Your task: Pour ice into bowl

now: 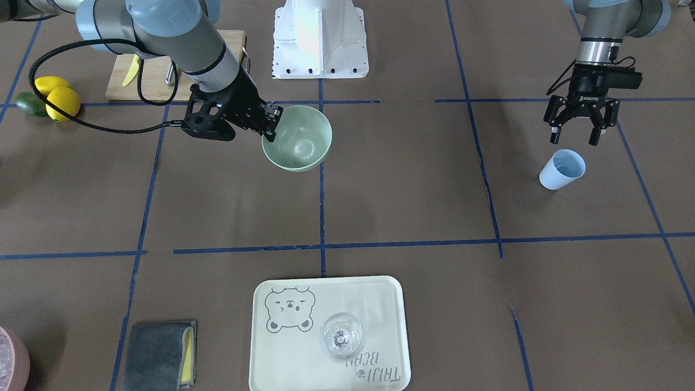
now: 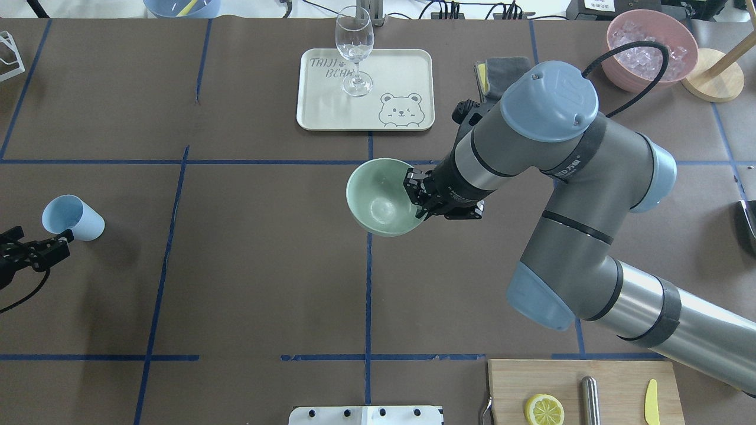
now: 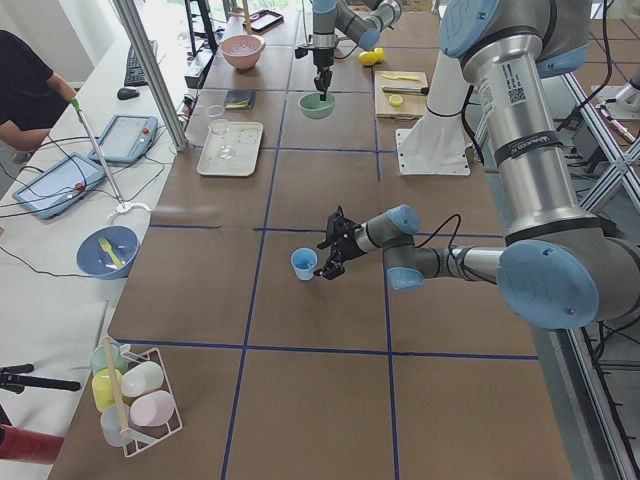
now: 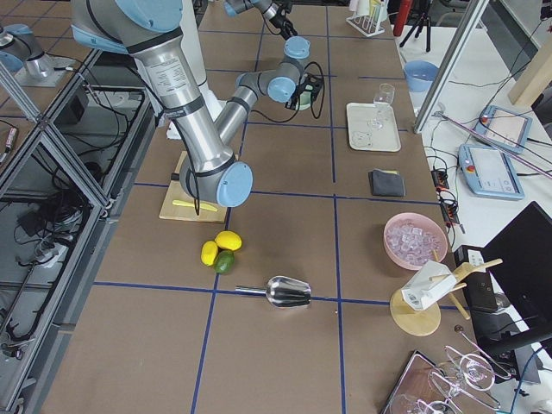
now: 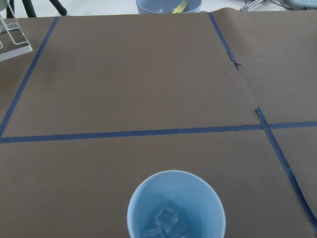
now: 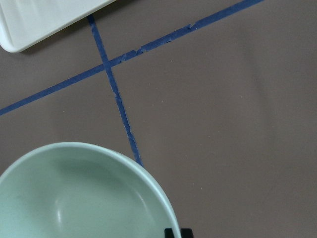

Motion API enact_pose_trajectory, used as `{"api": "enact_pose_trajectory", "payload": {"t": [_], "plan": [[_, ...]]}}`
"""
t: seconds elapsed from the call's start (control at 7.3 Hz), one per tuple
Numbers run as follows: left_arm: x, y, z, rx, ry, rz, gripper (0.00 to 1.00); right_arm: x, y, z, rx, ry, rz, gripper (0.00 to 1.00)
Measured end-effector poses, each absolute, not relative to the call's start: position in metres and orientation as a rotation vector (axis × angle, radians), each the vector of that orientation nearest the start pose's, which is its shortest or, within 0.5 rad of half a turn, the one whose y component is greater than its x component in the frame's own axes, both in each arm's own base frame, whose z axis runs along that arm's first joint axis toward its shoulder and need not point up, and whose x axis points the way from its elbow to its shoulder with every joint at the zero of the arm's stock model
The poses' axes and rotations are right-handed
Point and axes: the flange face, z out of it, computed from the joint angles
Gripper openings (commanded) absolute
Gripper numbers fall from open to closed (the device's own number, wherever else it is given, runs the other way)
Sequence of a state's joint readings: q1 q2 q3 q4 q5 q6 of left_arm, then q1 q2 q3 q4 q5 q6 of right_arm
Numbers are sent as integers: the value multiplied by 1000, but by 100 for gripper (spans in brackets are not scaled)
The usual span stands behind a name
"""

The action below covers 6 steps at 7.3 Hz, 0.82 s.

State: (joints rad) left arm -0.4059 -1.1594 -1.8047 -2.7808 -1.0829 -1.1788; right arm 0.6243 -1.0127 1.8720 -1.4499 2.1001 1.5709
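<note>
The right gripper [image 1: 271,126] pinches the rim of the bowl [image 1: 300,142], carrying it above the table, while the left gripper [image 1: 575,138] moves wide open and empty toward the cup [image 1: 561,170] holding ice [image 5: 166,221].

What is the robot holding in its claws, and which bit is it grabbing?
The right claw pinches the green bowl by its rim. The left claw is open by the blue cup and holds nothing.
</note>
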Motion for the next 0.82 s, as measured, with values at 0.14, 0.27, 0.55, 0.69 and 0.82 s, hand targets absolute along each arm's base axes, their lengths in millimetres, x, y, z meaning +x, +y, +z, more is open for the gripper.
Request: {"api": "enact_pose_trajectory", "payload": {"t": [0.14,0.27,0.55,0.69,0.82], "plan": [[253,-300,585,822,759,-281,99,-450,-419,189,-168,-1060,305,0],[265,-304,591,849,747,-300,99,-455,-415,185,-172,-1062,307,0],[287,-317,600,910,715,-336,99,-476,-406,173,-165,-1062,311,0],[296,-322,599,932,709,-349,99,-490,-400,168,-160,-1058,313,0],[301,-325,599,945,705,-356,99,-509,-396,163,-155,-1049,311,0]]}}
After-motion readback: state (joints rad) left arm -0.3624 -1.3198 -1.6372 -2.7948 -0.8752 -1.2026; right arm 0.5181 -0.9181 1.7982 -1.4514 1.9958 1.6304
